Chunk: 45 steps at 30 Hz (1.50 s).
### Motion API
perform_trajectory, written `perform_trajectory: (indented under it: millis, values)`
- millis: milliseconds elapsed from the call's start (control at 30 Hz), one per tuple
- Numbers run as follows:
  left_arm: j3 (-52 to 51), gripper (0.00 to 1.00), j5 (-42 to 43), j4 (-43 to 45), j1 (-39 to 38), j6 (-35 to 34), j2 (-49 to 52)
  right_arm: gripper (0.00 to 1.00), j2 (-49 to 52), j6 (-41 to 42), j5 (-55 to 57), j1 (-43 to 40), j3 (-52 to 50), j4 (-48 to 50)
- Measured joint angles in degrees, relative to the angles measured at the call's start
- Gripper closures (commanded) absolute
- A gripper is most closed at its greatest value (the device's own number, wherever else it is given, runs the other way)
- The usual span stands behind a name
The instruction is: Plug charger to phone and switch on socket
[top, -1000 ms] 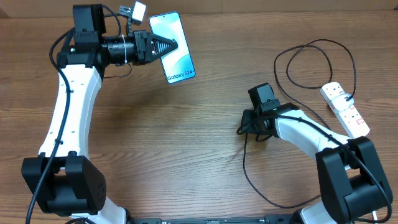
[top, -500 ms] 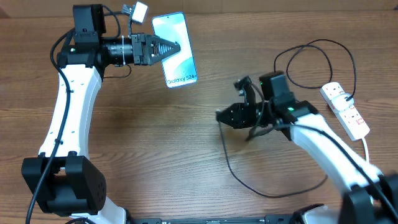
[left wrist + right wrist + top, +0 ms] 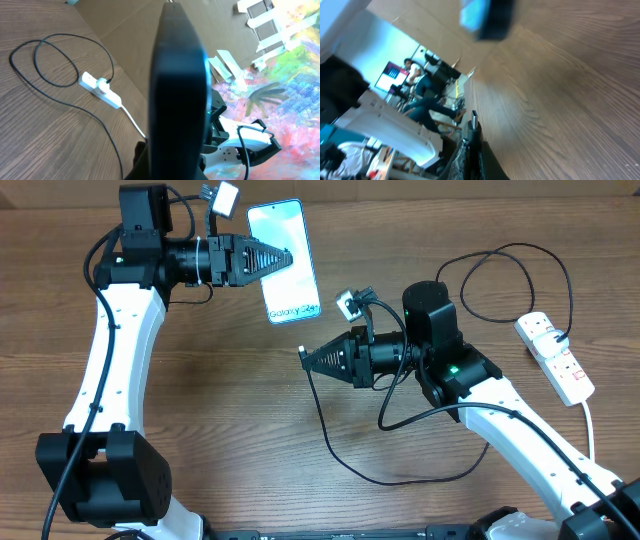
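Black charger plug (image 3: pixel 474 125) sits pinched in right claw (image 3: pixel 305 357); left claw (image 3: pixel 288 253) clamps the phone (image 3: pixel 291 286).

The phone (image 3: pixel 487 17) is a blur cut by the right wrist view's top edge (edge-on in the left wrist view, its screen unseen); the socket (image 3: pixel 556 356) is too small to show whether it is on.

Brown wooden table (image 3: pixel 250 420), colourful mural (image 3: pixel 287 85), perhaps seated people (image 3: pixel 420 97)
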Motion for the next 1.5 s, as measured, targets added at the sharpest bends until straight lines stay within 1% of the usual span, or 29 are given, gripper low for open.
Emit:
perform_trajectory:
  millis: [67,267,433,633,1167,1500]
  values:
    - [0.0,0.96,0.1,0.0,0.0,0.0,0.0,0.96,0.0,1.1,1.8,0.0,0.0,0.3]
    - [0.0,0.96,0.4,0.0,0.0,0.0,0.0,0.96,0.0,2.1,4.3,0.0,0.0,5.3]
    - [0.0,0.96,0.4,0.0,0.0,0.0,0.0,0.96,0.0,2.4,6.4,-0.1,0.0,5.7]
    - [0.0,0.95,0.4,0.0,0.0,0.5,0.0,0.96,0.0,2.6,7.4,-0.2,0.0,8.3]
    - [0.0,0.96,0.4,0.0,0.0,1.5,0.0,0.96,0.0,2.6,7.0,-0.2,0.0,9.0]
    - [0.0,0.96,0.4,0.0,-2.7,1.5,0.0,0.96,0.0,2.6,6.9,-0.2,0.0,9.2]
